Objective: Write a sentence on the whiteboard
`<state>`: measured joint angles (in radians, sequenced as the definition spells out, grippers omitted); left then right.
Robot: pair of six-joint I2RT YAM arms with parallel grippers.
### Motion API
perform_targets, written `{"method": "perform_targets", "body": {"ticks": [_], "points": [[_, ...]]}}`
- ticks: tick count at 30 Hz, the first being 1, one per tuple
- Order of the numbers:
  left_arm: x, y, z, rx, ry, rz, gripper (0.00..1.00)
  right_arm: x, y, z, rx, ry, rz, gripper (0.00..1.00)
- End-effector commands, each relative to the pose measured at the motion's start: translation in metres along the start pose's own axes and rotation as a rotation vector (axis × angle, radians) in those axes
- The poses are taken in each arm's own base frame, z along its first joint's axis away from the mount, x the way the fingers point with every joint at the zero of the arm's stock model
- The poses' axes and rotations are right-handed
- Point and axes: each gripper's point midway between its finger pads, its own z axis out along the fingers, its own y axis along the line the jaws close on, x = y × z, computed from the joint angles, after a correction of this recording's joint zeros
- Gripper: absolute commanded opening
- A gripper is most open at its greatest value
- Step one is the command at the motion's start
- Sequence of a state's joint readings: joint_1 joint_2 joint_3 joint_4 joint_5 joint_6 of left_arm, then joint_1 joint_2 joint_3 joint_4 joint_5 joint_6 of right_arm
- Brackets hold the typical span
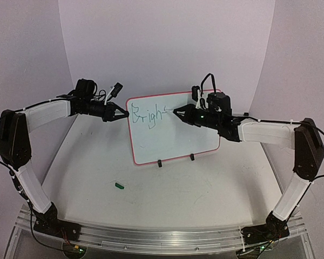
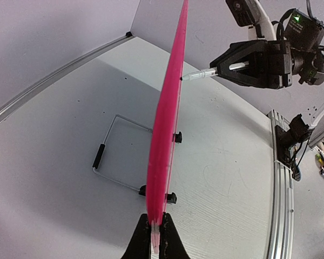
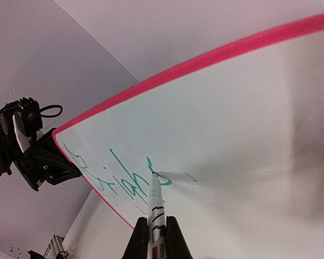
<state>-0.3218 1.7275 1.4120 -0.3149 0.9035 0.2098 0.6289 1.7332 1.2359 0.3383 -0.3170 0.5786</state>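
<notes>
The whiteboard [image 1: 175, 129] stands upright on two black clip feet, white with a red-pink rim, green letters reading "Bright" at its upper left. My left gripper [image 1: 125, 113] is shut on the board's left edge; in the left wrist view the rim [image 2: 167, 124] runs edge-on out of the gripper [image 2: 156, 229]. My right gripper [image 1: 175, 111] is shut on a white marker [image 3: 156, 208], whose tip touches the board [image 3: 232, 135] at the last green letter [image 3: 161, 175]. From the left wrist view the marker [image 2: 200, 75] pokes out of the right gripper toward the board.
A small green marker cap [image 1: 119, 185] lies on the white table in front of the board. A wire stand [image 2: 116, 154] with a black sleeve lies flat behind the board. An aluminium rail [image 1: 162, 234] runs along the near edge; curved white walls enclose the table.
</notes>
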Motion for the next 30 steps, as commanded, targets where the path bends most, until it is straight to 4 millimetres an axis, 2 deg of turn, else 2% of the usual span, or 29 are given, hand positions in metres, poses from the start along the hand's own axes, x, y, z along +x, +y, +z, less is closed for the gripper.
{"method": "perform_targets", "body": {"ticks": [1,8,17,23,30], "points": [[-0.009,-0.016,-0.004,0.023,0.006,0.015,0.0,0.015,-0.018,0.0,0.039,0.022,0.026,0.0],[-0.009,-0.017,-0.004,0.023,0.004,0.015,0.0,0.022,-0.023,-0.003,0.054,0.032,0.038,0.0],[-0.01,-0.017,-0.005,0.022,0.003,0.018,0.0,0.007,-0.021,-0.014,0.084,-0.022,0.023,0.0],[-0.011,-0.017,-0.005,0.019,0.002,0.02,0.0,-0.006,-0.006,-0.022,0.049,-0.047,-0.008,0.0],[-0.011,-0.019,-0.007,0.016,0.001,0.025,0.0,-0.018,0.032,-0.047,-0.084,-0.05,-0.081,0.0]]}}
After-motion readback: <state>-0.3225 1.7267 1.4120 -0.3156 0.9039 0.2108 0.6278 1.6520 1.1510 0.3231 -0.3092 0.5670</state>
